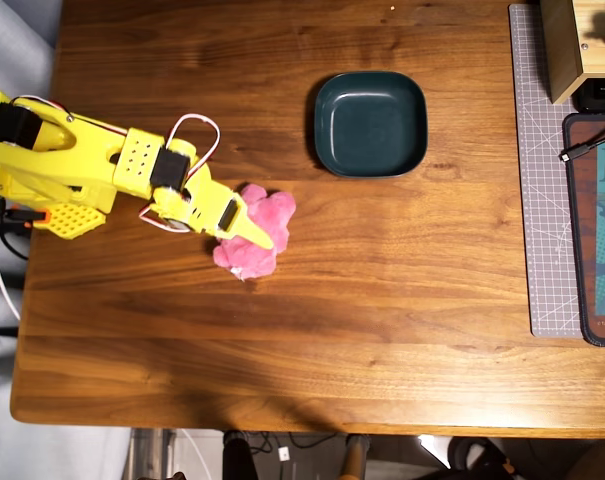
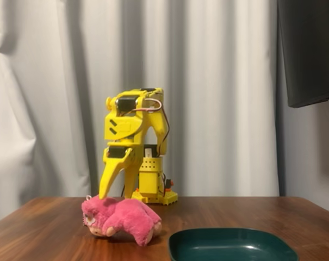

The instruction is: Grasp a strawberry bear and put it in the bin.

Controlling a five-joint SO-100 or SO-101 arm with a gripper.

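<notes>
The strawberry bear (image 1: 275,209) is a fluffy hot-pink plush lying on its side on the wooden table, left of centre in the overhead view. In the fixed view (image 2: 126,215) it lies in front of the arm, its face to the left. My yellow gripper (image 1: 254,232) reaches in from the left and sits right over the bear. In the fixed view the gripper (image 2: 116,194) has its jaws spread, with one fingertip (image 2: 103,193) touching the top of the bear's head. The bin (image 1: 370,123) is a dark teal square dish, empty, up and right of the bear; it also shows in the fixed view (image 2: 229,246).
A grey cutting mat (image 1: 544,170) runs along the table's right edge, with a light wooden box (image 1: 574,45) at its top and a dark pad (image 1: 594,230) with a cable beside it. The arm's base (image 1: 42,170) sits at the left edge. White curtains hang behind.
</notes>
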